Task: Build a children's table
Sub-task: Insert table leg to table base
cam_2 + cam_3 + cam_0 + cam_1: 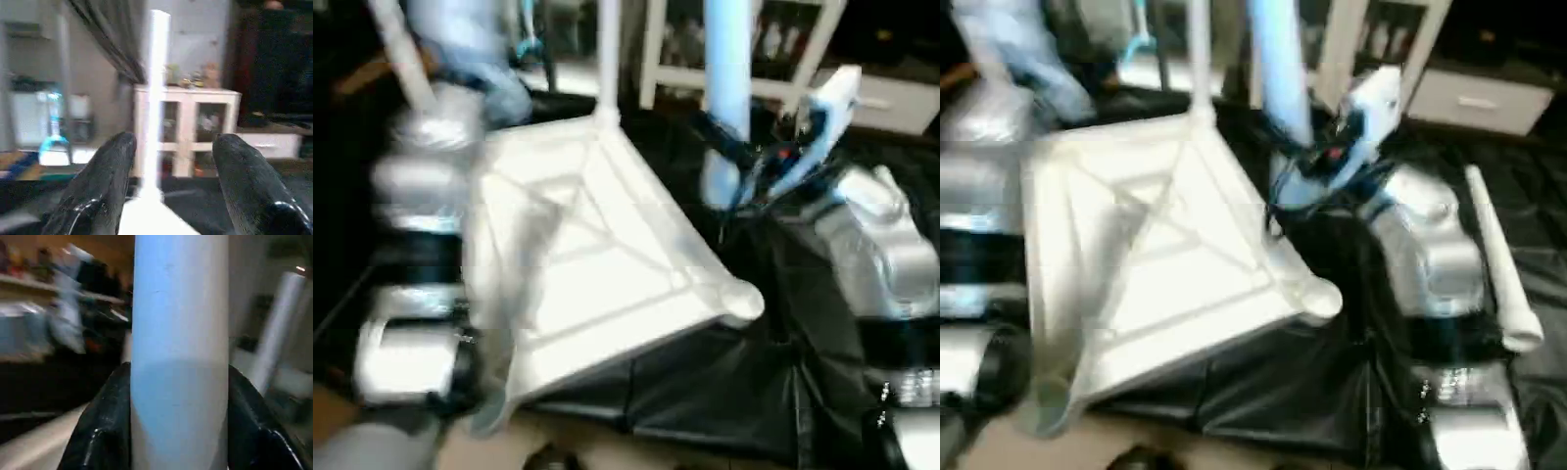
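Observation:
The table top [597, 264] lies upside down and tilted on black cloth, ribbed underside up, with an empty round socket [741, 299] at its right corner. One leg [607, 54] stands upright in the far corner. My right gripper [178, 377] is shut on another leg [728, 69], holding it upright just right of the top. A further leg [1494, 259] lies loose on the cloth by my right forearm. A white tube [399, 47] slants up at the far left, its lower end hidden. My left gripper [173, 147] is open and faces the standing leg [157, 98] across the top.
Black cloth [705, 392] covers the work table. A white glass-door cabinet [773, 39] and a low white drawer unit [891, 98] stand behind. A blurred pale blue shape [475, 44] sits at the far left.

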